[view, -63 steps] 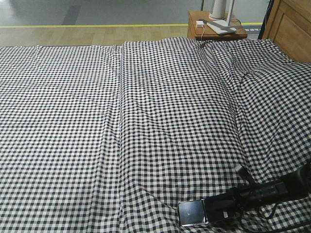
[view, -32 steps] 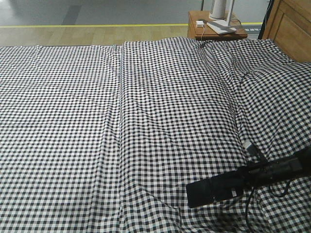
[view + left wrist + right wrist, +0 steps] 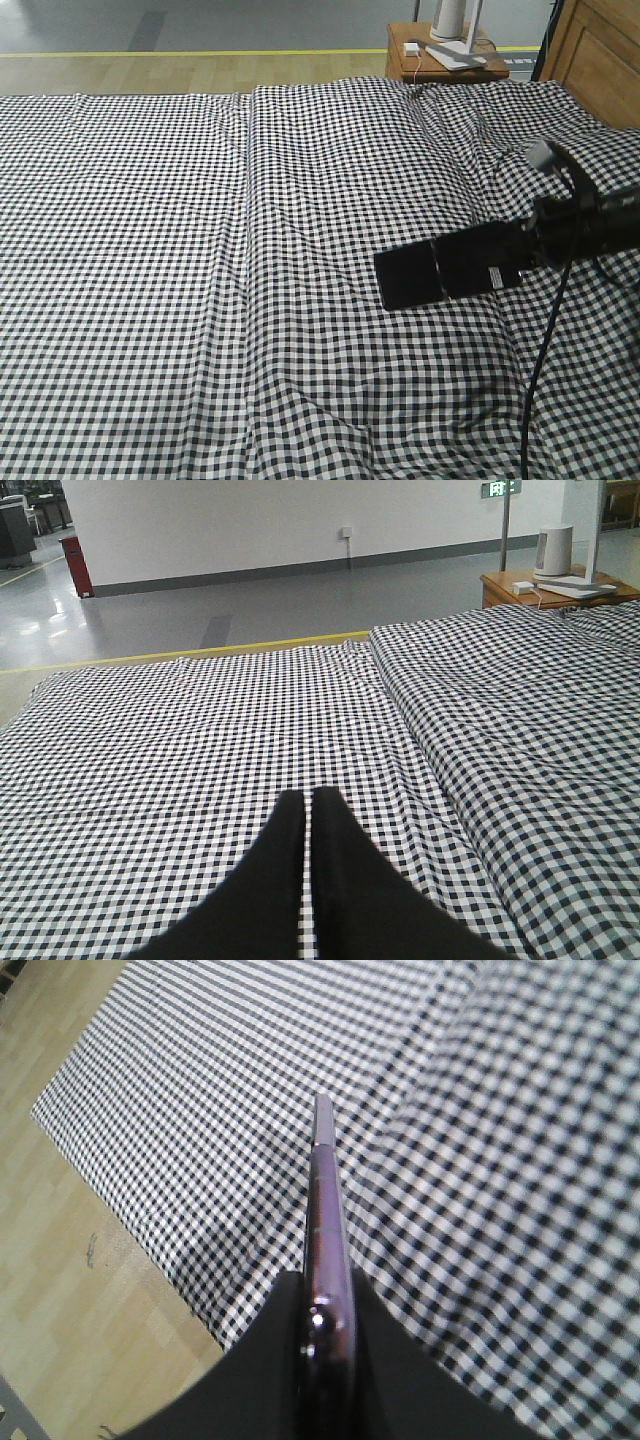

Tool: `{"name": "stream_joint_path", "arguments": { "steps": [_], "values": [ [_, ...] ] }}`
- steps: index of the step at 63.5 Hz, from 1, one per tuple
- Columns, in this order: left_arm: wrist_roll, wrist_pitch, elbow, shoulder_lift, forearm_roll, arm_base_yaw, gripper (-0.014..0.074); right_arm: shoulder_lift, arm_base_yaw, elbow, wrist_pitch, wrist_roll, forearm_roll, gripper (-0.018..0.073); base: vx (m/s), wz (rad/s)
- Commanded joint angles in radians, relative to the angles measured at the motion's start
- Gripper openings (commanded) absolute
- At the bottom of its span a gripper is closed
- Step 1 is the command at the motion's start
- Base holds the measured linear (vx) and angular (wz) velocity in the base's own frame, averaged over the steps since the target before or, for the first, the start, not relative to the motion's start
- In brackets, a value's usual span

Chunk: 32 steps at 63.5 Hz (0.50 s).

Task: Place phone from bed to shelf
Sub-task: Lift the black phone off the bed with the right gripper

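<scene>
Above the bed's (image 3: 150, 250) right edge, the right gripper (image 3: 508, 262) grasps the phone (image 3: 440, 272) clear of the sheet, while the left gripper (image 3: 308, 815) hangs clenched, holding nothing.

The left and middle of the bed (image 3: 130, 250) lie as open sheet, broken only by long low creases, so a gripper could pass freely above them. On the right side, the right gripper (image 3: 318, 1305) reaches in over the bed with the phone (image 3: 425, 275) clamped edgewise and held off the sheet, barring that stretch. A dark cable (image 3: 545, 340) hangs from the arm down toward the near edge. Past the far edge, a side table (image 3: 400, 62) bearing a white appliance (image 3: 455, 30) and a wooden panel (image 3: 600, 60) block the far right corner; the floor (image 3: 150, 70) to their left is open. The left gripper (image 3: 308, 810) hovers pressed together over the sheet
</scene>
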Motion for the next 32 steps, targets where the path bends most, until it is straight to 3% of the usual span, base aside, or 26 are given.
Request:
{"name": "stream_joint_path", "arguments": {
  "steps": [1, 32],
  "values": [
    [-0.004, -0.071, -0.026, -0.011, -0.005, 0.0, 0.0001, -0.127, 0.039, -0.014, 0.122, 0.034, 0.05, -0.0001, 0.0, 0.0],
    [-0.004, -0.071, -0.026, -0.011, -0.005, 0.0, 0.0001, -0.398, 0.388, -0.014, 0.122, 0.182, 0.05, -0.0001, 0.0, 0.0]
  ]
}}
